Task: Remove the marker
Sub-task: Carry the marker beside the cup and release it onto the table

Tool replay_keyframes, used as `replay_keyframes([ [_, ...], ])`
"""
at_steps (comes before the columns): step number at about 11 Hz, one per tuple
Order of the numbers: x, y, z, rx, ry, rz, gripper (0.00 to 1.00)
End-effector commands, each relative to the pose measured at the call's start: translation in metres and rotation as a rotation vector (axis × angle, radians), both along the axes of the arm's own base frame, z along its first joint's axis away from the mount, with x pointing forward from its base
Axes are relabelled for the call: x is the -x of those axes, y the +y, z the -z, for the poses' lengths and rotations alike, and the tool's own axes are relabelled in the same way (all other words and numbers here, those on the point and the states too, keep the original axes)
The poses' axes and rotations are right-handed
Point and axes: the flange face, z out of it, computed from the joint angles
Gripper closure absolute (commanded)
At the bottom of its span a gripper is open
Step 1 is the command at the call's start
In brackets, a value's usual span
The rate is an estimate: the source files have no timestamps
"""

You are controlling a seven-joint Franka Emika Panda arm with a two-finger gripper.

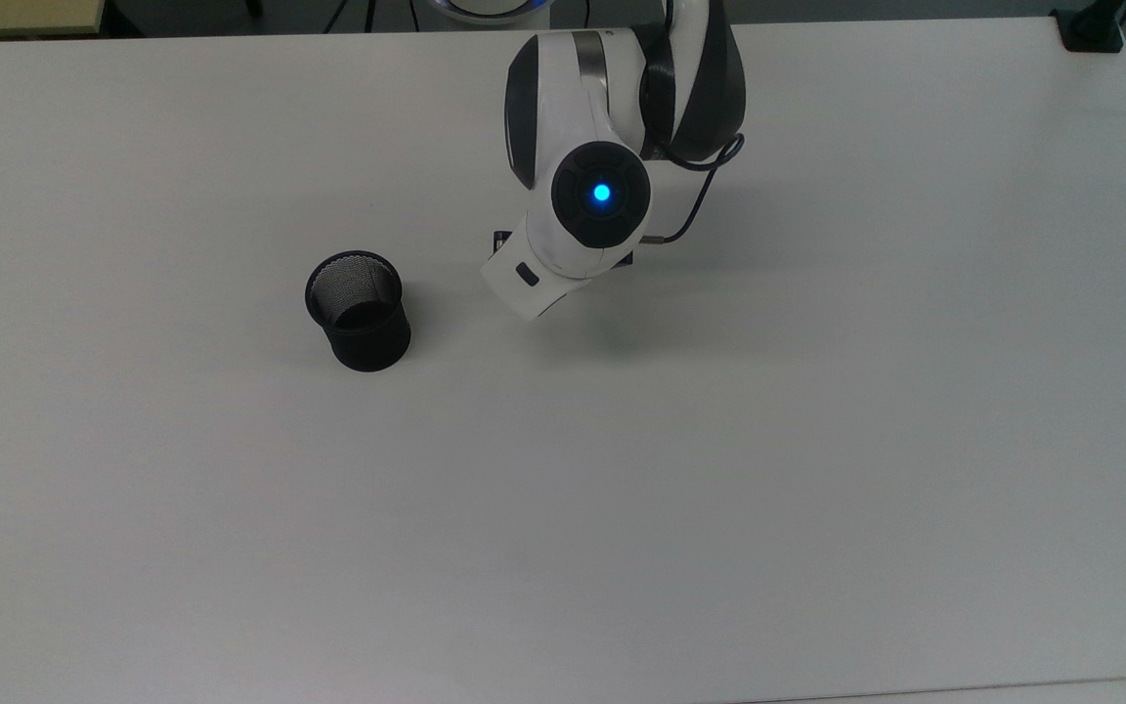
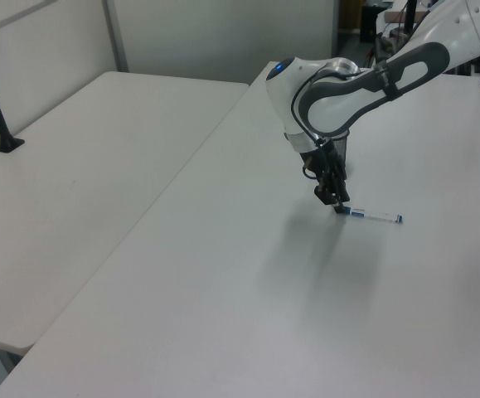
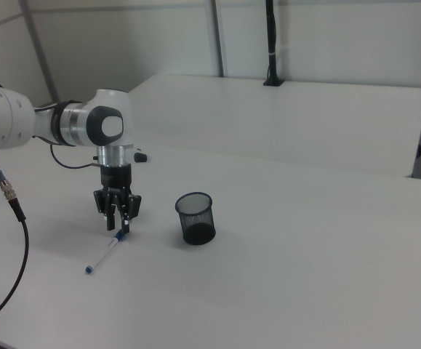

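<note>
lying flat on the table [image 3: 283, 276], marker [image 3: 105, 254], cap end at pincer [image 3: 121, 227]

White arm [image 1: 583, 108] with glossy rounded shells and dark grey joint bands. There's a black round cap [image 1: 601, 195] with a blue light glowing at its centre. Thin black cable [image 1: 695, 200] loops off the wrist. Black gripper [image 3: 118, 218] below a silver collar.

A black mesh cup [image 1: 359, 311] stood upright on the white table [image 1: 817, 440], seemingly empty. A second white table [image 2: 74, 182] sat alongside, with a black post [image 3: 271, 43] rising from it.
</note>
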Motion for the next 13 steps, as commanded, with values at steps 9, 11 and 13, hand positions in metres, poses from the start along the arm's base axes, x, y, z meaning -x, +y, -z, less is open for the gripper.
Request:
replay_keyframes([
  [9,-0.005,-0.131,-0.209,-0.068,-0.359,0.198,0.0],
  [11,0.001,-0.152,-0.23,-0.088,-0.387,0.144,0.0],
  [13,0.006,-0.155,-0.236,-0.098,-0.378,0.104,0.0],
])
